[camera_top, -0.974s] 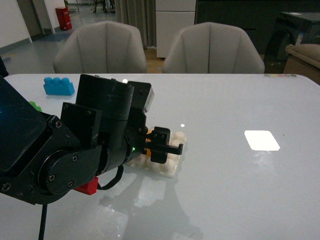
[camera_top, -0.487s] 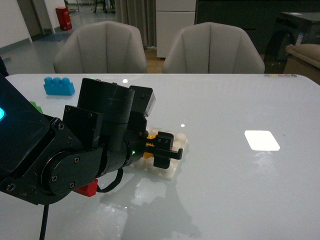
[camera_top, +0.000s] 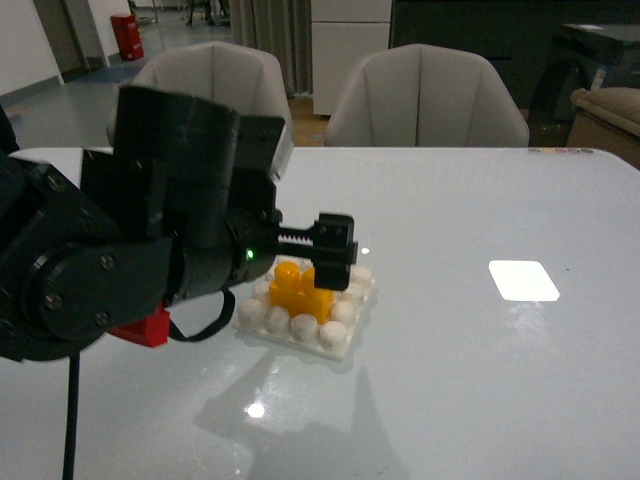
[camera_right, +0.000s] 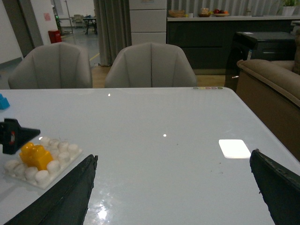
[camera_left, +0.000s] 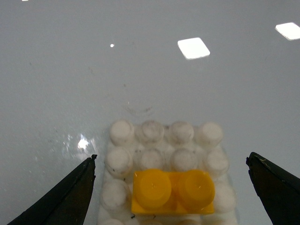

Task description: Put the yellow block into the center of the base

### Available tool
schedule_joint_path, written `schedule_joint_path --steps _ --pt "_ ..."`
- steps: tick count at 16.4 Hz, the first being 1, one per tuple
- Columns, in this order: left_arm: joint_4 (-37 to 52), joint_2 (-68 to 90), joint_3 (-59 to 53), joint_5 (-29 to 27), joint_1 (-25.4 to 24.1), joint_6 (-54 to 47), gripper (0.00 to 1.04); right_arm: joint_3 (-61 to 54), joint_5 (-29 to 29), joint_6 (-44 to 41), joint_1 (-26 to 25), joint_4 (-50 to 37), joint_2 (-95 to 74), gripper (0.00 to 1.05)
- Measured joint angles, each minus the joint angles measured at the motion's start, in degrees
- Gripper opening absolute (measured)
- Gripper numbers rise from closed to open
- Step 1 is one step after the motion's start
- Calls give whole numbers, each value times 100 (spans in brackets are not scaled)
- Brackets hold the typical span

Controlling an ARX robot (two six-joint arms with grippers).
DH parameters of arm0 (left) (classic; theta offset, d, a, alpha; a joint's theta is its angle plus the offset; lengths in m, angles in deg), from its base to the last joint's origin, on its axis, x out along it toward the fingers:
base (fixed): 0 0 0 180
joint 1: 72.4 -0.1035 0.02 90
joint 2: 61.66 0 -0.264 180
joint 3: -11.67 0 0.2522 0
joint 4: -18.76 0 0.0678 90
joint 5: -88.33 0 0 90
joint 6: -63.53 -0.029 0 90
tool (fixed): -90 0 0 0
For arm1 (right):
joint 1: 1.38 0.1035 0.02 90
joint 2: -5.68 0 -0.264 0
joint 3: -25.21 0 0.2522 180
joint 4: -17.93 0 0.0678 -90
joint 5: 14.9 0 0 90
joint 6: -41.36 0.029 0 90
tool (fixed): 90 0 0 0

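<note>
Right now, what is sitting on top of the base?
The yellow block sits on the base, among its studs, two round studs up. The left claw is open around it, not touching. The studs beneath the block are covered.

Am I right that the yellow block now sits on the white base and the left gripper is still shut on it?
Not quite. The yellow block does sit on the base, but the left gripper is open: the left wrist view shows its fingers spread wide, clear of the block on both sides.
</note>
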Motion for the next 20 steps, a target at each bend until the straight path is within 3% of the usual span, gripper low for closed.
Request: schedule_joint_path --steps 4,8,9,10,12,16,17,18,20 --pt "-131 -1565 -610 293 -146 363 98 0 0 -2 0 -2 0 98" --pt "-177 -3366 -1545 348 -772 527 98 0 0 0 0 -2 0 98" --pt "229 -3740 -1923 76 -874 407 94 0 0 -2 0 -2 0 98" --pt "490 -4367 -2500 -562 -1073 33 82 0 0 0 0 -2 0 98" --pt "61 -5901 -3613 -566 -1681 -299 58 0 2 -2 0 -2 0 98" --pt "133 -6743 -4415 -238 -1840 -428 16 0 2 -2 0 -2 0 98" --pt "83 -7018 -4660 -179 -1932 -413 1 0 0 0 0 -2 0 98" --pt "52 -7237 -4765 153 -2201 -446 2 0 0 0 0 -2 0 98" --pt "-111 -7667 -5027 243 -2393 -448 2 0 0 0 0 -2 0 98"
